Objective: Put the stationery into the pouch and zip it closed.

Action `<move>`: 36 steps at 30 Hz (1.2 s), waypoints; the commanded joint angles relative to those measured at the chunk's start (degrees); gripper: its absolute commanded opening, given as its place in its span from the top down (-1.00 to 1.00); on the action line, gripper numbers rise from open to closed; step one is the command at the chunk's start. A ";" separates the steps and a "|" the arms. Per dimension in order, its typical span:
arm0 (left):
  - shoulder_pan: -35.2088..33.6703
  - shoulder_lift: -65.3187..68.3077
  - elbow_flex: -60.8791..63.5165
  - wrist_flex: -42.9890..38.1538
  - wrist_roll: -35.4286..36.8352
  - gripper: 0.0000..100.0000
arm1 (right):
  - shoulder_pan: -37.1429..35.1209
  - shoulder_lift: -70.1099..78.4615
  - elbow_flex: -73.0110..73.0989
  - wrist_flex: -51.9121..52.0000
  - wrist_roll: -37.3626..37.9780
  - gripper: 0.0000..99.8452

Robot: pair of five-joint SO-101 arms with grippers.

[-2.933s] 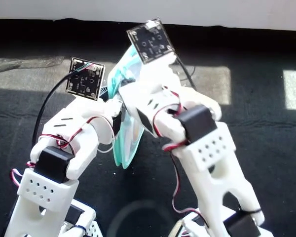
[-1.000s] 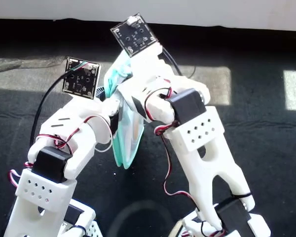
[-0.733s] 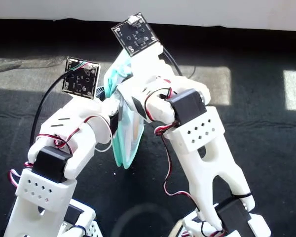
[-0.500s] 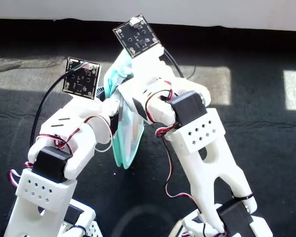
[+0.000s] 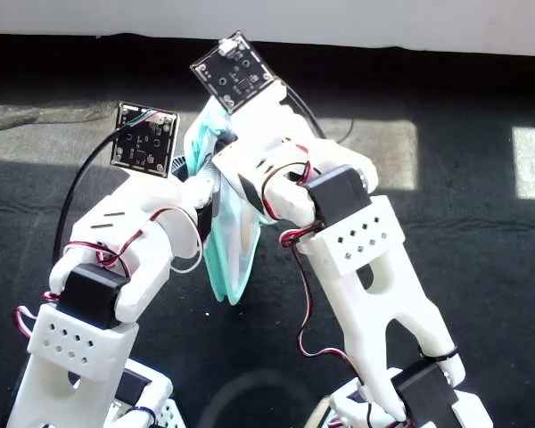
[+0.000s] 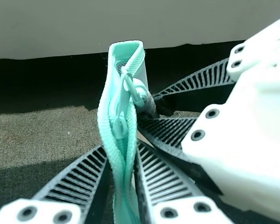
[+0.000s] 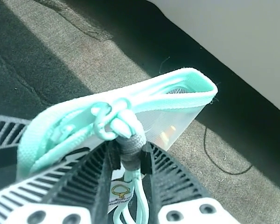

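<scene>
- Pouch point(image 5: 227, 245): mint-green with translucent sides, held upright and clear of the dark table point(image 5: 481, 232), between the two arms.
- Left gripper point(image 6: 123, 156): jaws are closed narrowly on the pouch's webbing edge.
- Right gripper point(image 7: 129, 154): jaws are pinched on the grey zipper pull point(image 7: 129, 142).
- Pull position: apparently close to one end of the top edge, though the zip teeth are not clearly seen.
- Contents: something orange-yellow shows faintly through the pouch wall.
</scene>
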 commanded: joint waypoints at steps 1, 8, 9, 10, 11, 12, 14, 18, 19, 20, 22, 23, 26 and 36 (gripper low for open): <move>1.19 0.13 -1.10 -0.18 -0.26 0.94 | 1.80 -0.57 -0.48 -2.33 4.48 0.99; 1.19 -0.13 -1.10 0.18 -0.26 0.93 | 11.38 -0.22 -0.40 -11.21 10.29 0.99; 1.19 -0.13 -1.10 0.18 -0.26 0.93 | 11.47 -0.31 -0.48 -11.38 11.08 0.99; 1.19 -0.13 -1.10 0.09 -0.26 0.93 | 11.47 -0.40 -0.48 -11.47 11.78 0.99; 1.19 -0.13 -1.10 0.00 -0.26 0.93 | 11.47 -0.40 -0.48 -11.47 12.31 0.99; 1.19 -0.13 -1.10 0.00 -0.26 0.93 | 11.47 -0.31 -0.48 -11.47 12.75 0.99; 1.19 -0.13 -1.10 0.00 -0.26 0.93 | 11.65 -0.13 -0.22 -11.47 13.89 0.99; 1.19 -0.13 -1.10 0.18 -0.26 0.94 | 13.67 0.04 0.13 -11.56 15.74 0.99; 1.19 -0.13 -1.10 0.18 -0.26 0.94 | 14.55 0.31 0.13 -11.56 15.74 0.99; 1.19 -0.13 -1.10 0.09 -0.26 0.94 | 15.69 1.01 0.04 -11.56 15.82 0.99; 1.19 -0.13 -1.10 0.00 -0.26 0.94 | 17.89 3.12 -0.40 -11.56 15.82 0.99; 1.19 -0.13 -1.10 -0.09 -0.26 0.94 | 19.03 4.18 -0.48 -11.56 15.82 0.99; 1.19 -0.22 -1.10 -0.09 -0.26 0.94 | 21.32 6.73 -0.48 -12.62 15.91 0.99; 1.19 -0.22 -1.01 0.18 -0.26 0.94 | 25.45 11.03 -0.57 -15.69 19.43 0.99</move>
